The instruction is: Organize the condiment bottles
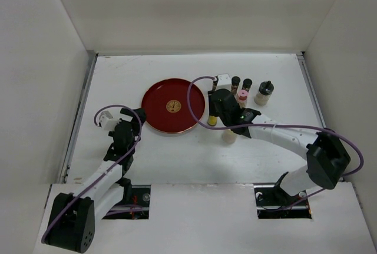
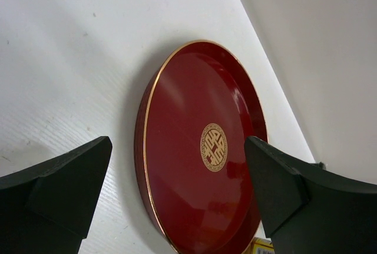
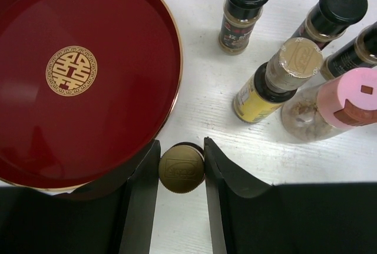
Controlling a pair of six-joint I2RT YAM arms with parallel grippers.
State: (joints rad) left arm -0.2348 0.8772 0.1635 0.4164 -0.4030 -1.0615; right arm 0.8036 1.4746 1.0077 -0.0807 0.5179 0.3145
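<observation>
**Right jaws closed on a gold-capped bottle just beside the red tray.**
They pinched it by the cap, with the other bottles clustered near on the desk. The left jaws hung wide open and empty, facing the tray. The bottle looked light and stiff but slick and top-heavy, so I judged a grip lower on the body would be safer.

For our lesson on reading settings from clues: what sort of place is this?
Probably a robotics test cell: white walls box in a white table, two arms are bolted at its edge, and spice bottles stand beside a red tray.
</observation>
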